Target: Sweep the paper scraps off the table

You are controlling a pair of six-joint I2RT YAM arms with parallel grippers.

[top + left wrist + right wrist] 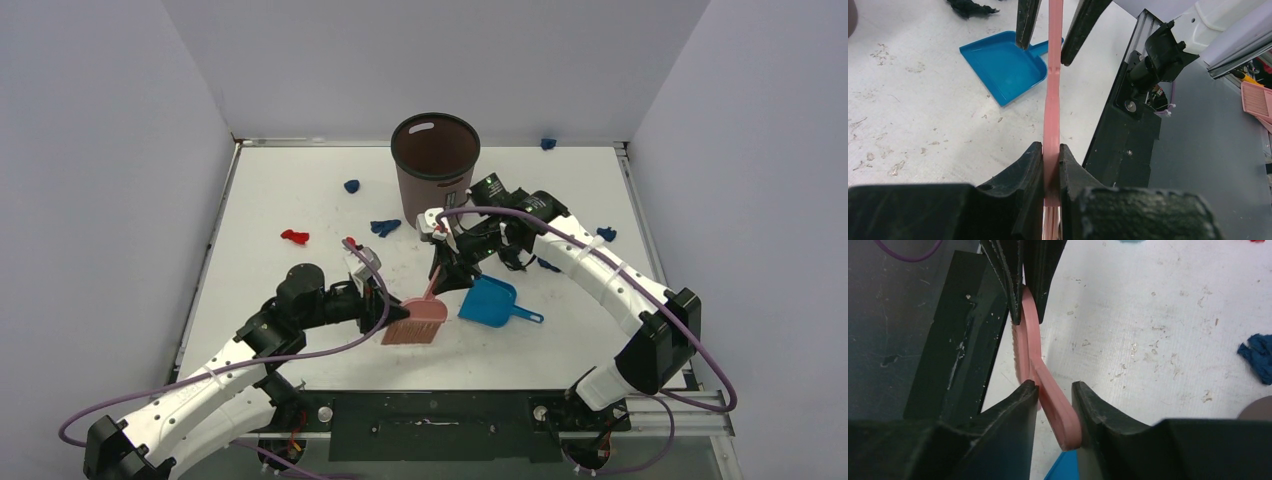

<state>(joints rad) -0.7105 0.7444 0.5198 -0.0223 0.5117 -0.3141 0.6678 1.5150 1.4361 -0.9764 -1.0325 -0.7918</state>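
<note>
Over the counter (300,335), the left hand (392,310) is clamping the pink hand brush (418,322) while the right hand (445,268) is straddling its handle, jaws parted. The paper scraps (294,237) are lying scattered, none swept yet.

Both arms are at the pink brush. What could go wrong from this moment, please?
1. The left gripper is shut on the pink brush, but the right gripper has its fingers open around the handle. If the left lets go first, the brush may fall.
2. The blue dustpan lies close beside the brush, so a swing could knock it away.
3. One paper scrap lies near the right edge of the table; a sweep could push it off.
</note>
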